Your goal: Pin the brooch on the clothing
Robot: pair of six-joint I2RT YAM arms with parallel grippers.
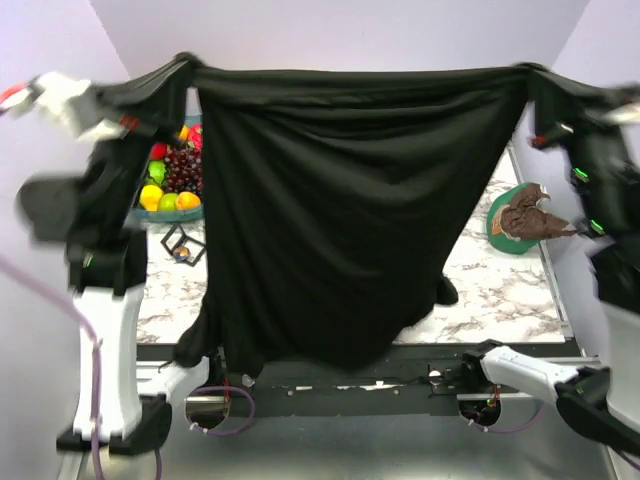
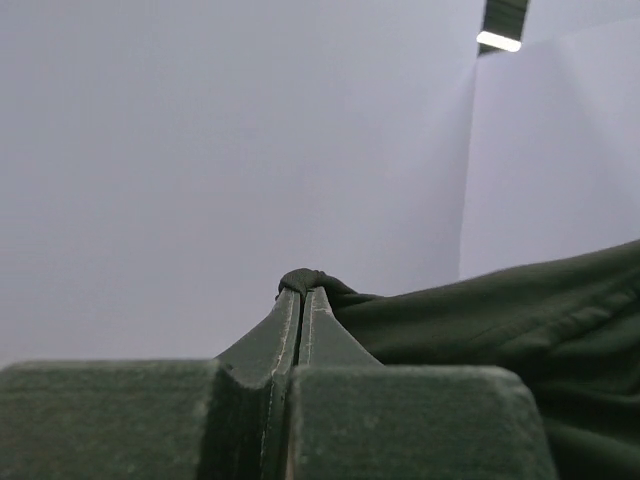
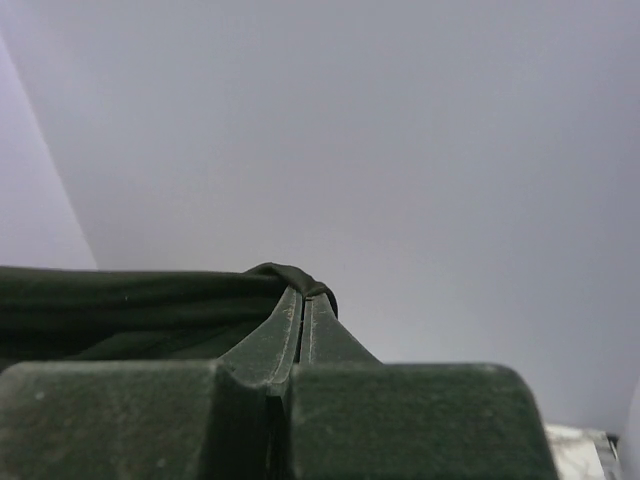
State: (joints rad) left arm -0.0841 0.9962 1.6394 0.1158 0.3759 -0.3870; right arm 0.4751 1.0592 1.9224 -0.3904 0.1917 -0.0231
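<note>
Slippage is looking like the chief risk. Each end effector is pinching only a small bunched nub of the T-shirt, so the hanging weight could be tugging the cloth free and dropping one side onto the surface. The left end effector is clamping fully shut on a rolled fold at the top corner on its side. The right end effector is doing likewise at the opposite corner.

Between them the shirt is hanging like a curtain, taut along the top. It is soft matte black knit, draping in loose vertical folds and sagging over the near edge. No print is showing on this side.

The brooch, a tiny brownish-orange dot, seems to be lying on the glossy marbled surface just beside the cloth's left edge. Neither end effector is being left free to fetch it.
</note>
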